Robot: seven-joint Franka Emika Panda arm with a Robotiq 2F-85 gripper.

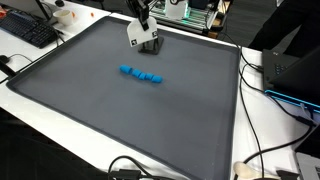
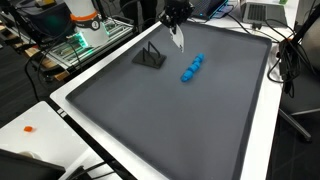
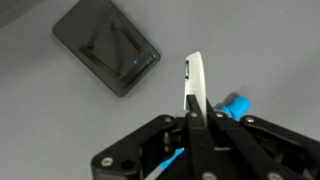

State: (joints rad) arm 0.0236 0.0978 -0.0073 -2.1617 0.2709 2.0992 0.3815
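Observation:
My gripper (image 3: pixel 194 108) is shut on a thin white blade-like piece (image 3: pixel 194 74) that sticks out past the fingertips; a blue strip shows under the jaws. In both exterior views the gripper (image 1: pixel 141 20) (image 2: pixel 176 22) hangs over the far part of the dark grey mat (image 1: pixel 120 120) (image 2: pixel 190 130), with the white piece (image 2: pixel 178 38) (image 1: pixel 134 32) pointing down. A dark grey angular stand (image 3: pixel 107 57) (image 1: pixel 151 43) (image 2: pixel 150 57) sits on the mat just beside it. A short row of blue pieces (image 1: pixel 140 74) (image 2: pixel 190 68) (image 3: pixel 237 104) lies a little further off.
The mat lies on a white table (image 1: pixel 262 130). A keyboard (image 1: pixel 28 30) sits at one corner, cables (image 1: pixel 262 150) run along an edge, and a white machine base with an orange band stands beyond the mat. A small orange item (image 2: pixel 30 128) lies on the white surface.

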